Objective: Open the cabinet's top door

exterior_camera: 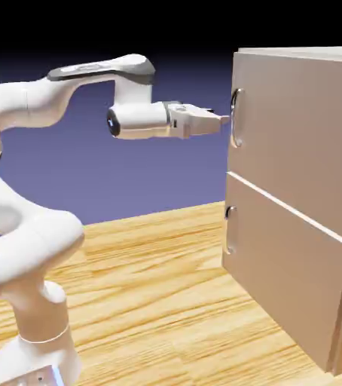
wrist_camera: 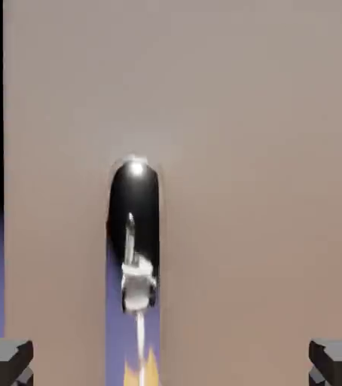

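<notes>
Tool [exterior_camera: 221,120] fingers spread wide, empty, level before beige top door's [exterior_camera: 302,136] curved silver handle [wrist_camera: 135,234].

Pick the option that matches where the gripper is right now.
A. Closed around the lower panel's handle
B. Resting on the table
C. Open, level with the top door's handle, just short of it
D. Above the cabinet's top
C: in the exterior view the gripper points level at the top door's handle with a small gap showing, and in the hand view its fingertips stand wide apart either side of that handle.
</notes>
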Robot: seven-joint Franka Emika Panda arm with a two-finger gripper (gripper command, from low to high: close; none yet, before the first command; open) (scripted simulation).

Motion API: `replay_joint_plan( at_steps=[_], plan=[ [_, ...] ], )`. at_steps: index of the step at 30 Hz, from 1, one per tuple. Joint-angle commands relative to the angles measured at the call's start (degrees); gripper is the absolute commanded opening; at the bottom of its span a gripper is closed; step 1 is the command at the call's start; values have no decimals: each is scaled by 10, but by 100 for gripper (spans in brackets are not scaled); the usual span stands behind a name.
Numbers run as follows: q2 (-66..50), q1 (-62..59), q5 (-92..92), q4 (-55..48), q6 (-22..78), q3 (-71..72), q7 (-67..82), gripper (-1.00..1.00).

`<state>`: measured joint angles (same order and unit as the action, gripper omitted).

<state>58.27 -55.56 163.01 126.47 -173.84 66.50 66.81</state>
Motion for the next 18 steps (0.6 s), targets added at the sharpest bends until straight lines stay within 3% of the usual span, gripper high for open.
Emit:
replay_joint_plan(
  at_steps=[1,6,7,18],
  plan=[
    [0,0,0,0,0,0,0,0],
    [-25,-101,6,-73,15,54,0,0],
    [-25,-101,6,-73,15,54,0,-100],
    [-29,107,-76,102,117,-86,0,-100]
  ],
)
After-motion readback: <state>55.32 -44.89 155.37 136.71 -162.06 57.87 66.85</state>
